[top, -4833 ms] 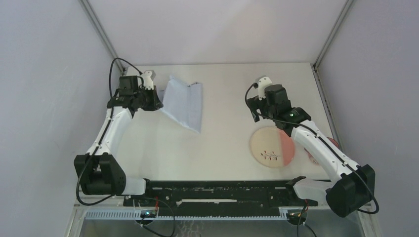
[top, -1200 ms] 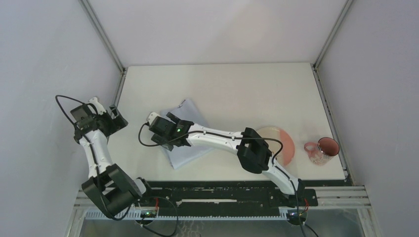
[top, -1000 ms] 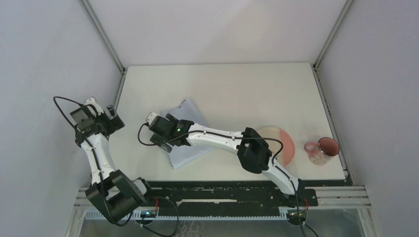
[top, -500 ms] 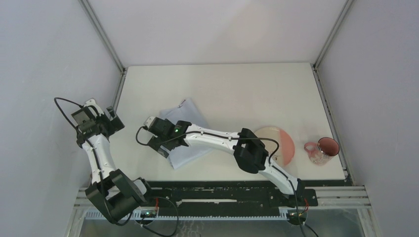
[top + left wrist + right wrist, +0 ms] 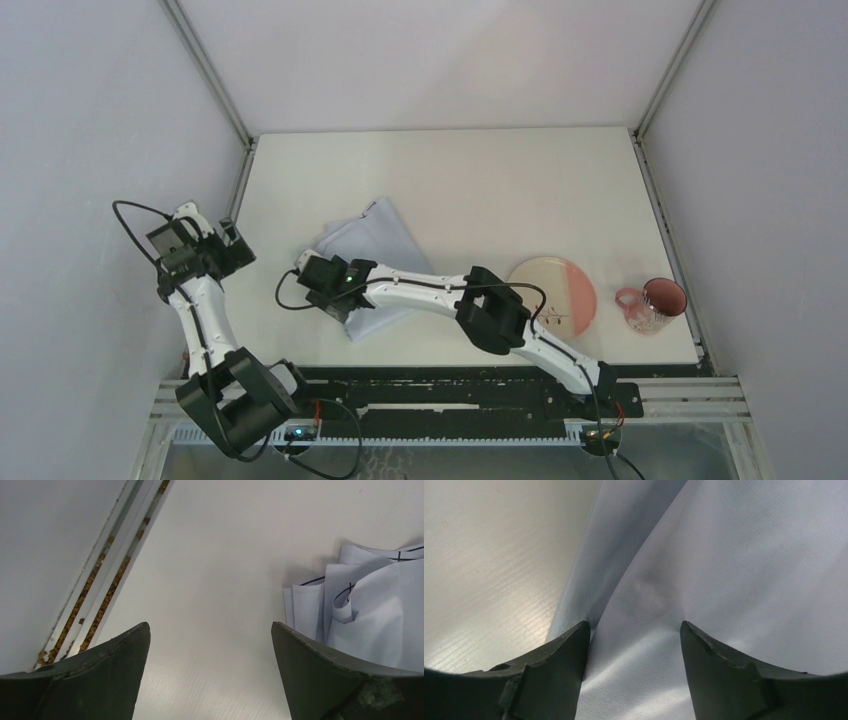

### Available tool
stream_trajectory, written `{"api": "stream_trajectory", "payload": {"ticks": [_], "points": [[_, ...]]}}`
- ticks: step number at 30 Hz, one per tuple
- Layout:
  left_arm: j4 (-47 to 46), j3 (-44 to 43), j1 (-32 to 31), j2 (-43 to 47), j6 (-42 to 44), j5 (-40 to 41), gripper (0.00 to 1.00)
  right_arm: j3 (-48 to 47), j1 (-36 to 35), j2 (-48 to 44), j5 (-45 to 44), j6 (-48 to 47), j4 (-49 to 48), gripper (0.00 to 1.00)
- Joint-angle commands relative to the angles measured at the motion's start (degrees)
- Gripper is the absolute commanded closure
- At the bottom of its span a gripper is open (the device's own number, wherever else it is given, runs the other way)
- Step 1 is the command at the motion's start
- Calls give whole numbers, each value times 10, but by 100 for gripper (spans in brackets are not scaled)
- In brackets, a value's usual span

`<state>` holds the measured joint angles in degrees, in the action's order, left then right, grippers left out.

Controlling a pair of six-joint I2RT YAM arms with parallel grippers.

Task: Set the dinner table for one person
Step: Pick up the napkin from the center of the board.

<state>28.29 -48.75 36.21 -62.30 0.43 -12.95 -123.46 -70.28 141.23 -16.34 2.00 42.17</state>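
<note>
Two arms reach out over the big cream-white desk. The desk fills the space between the grey walls, and all the other things lie on it.

The left hand is up by the left edge of the desk. Its two fingers are wide apart and nothing is between them. Below it is bare desk, with a metal rail along the side.

The right arm stretches far across to the left side. The right hand points down at a pale blue cloth with thin black lines. Its fingers are apart, and their tips are right at the cloth, one on each side of a soft fold. The fold sits in the gap, but the fingers do not squeeze it. The cloth is crumpled and lies on the left middle part of the desk.

A round plate, cream and pink, lies on the near right part of the desk. A pink mug stands just beside it, close to the right edge, with its handle turned to the plate.
</note>
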Motion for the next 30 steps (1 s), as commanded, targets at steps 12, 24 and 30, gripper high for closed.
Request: {"api": "stream_trajectory", "payload": {"ticks": [12,24,30], "points": [[-14,43,2,-9,27,-30,5,-39,-10,-39,-98,-58,-32,98],[-14,47,2,-11,21,-55,5,-34,44,-175,-199,-124,-66,100],[-9,41,2,-11,7,-70,5,7,87,-261,-234,-146,-96,100]]}}
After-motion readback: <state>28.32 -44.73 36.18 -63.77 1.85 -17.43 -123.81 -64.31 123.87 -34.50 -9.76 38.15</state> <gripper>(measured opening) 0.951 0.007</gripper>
